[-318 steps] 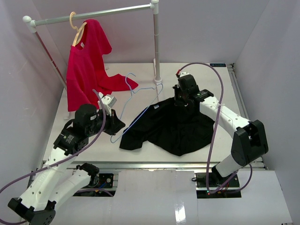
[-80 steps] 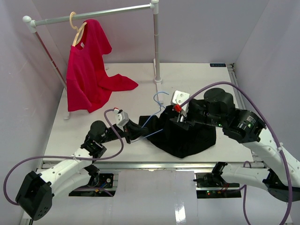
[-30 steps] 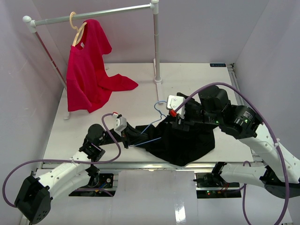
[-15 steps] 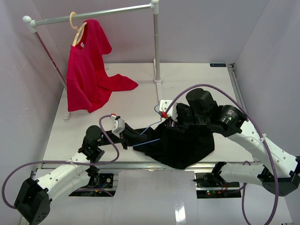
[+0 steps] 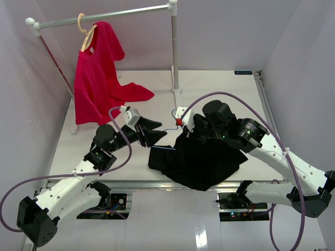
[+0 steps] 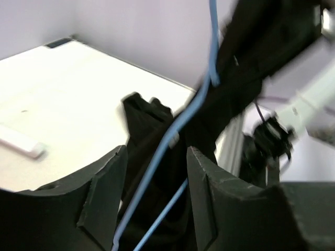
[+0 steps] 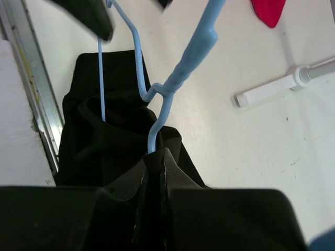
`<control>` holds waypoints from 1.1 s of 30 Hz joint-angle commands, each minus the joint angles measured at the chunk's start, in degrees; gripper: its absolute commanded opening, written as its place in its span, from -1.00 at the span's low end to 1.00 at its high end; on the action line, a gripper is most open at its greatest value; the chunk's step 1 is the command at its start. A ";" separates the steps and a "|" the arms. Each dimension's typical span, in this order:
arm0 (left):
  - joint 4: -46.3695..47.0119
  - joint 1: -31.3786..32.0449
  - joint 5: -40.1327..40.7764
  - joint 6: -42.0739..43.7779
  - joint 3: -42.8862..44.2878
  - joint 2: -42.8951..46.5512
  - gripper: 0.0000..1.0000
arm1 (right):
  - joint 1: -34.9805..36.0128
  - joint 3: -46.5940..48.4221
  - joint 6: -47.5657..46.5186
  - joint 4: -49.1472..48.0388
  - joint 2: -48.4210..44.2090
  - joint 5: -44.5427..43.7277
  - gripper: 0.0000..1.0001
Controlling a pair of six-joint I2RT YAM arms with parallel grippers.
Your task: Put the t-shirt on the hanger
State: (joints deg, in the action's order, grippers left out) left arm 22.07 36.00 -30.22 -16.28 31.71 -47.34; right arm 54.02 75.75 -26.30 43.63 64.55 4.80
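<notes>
Pinching the hanger (image 7: 194,48), half-buried in the t-shirt (image 7: 99,136), right gripper (image 7: 153,159) is closed; left gripper (image 6: 157,157) gapes open.

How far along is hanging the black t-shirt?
Done: one side of the thin light-blue wire hanger runs into the black fabric t-shirt. In hand: right gripper is shut on fabric at the wire; left gripper is open around the wire. Remaining: shirt is bunched, not spread over the hanger.
</notes>
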 commanded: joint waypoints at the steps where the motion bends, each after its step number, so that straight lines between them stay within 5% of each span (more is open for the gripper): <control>1: -14.36 0.29 17.98 -1.64 9.50 -0.04 0.22 | 0.03 -0.25 4.06 -6.23 -1.61 -6.63 -0.85; 4: -21.45 0.29 24.63 -4.39 11.00 1.91 0.22 | 0.35 0.10 4.65 -6.77 -2.88 -8.75 -0.84; 9: -24.18 0.29 22.18 -11.48 7.00 4.33 0.22 | 0.65 -2.27 4.61 -12.11 -6.37 -13.80 -0.84; 20: -5.20 0.29 14.49 -30.51 -4.61 -0.22 0.21 | 1.53 -5.34 3.73 -18.18 -8.88 -13.52 -0.84; 33: 4.97 0.29 9.99 -37.02 -5.48 -9.81 0.28 | 2.85 -6.40 3.66 -19.54 -9.00 -13.15 -0.84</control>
State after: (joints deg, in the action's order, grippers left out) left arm 21.00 36.14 -16.40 -49.78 26.92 -54.64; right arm 56.34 69.44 -22.68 29.12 56.60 -7.83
